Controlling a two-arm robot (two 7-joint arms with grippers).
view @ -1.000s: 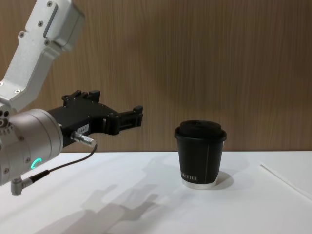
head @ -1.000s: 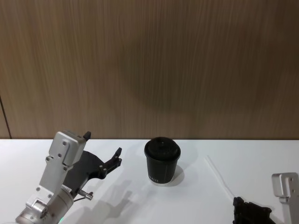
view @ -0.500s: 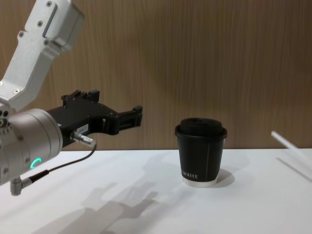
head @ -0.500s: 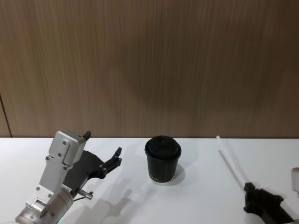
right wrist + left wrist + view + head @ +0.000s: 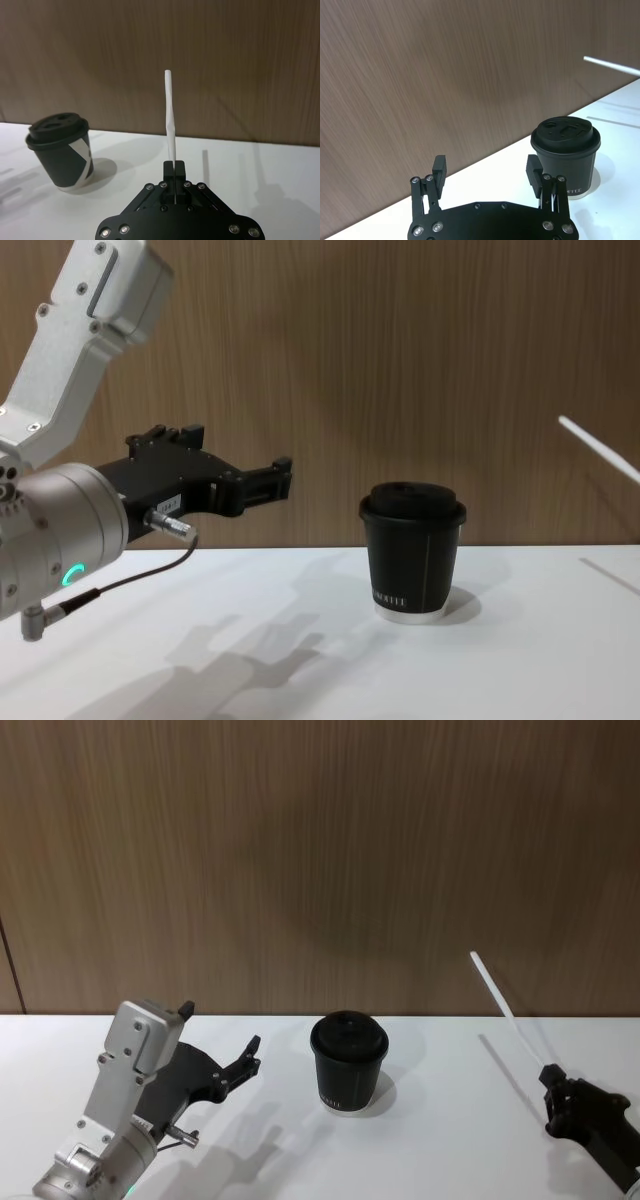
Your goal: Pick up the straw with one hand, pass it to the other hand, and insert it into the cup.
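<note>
White straw [image 5: 170, 115], black cup [image 5: 412, 555] banded white at the base, black left gripper [image 5: 486, 167], silver-grey wrist [image 5: 55, 540] ringed green, brown wood-grained wall [image 5: 400, 340], white table [image 5: 450, 670]

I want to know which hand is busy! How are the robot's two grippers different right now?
The right gripper is shut on the straw; the left gripper is open and holds nothing. The right gripper is on the cup's right, straw tilted up in the air; the left gripper hovers on the cup's left. Both have black fingers.
</note>
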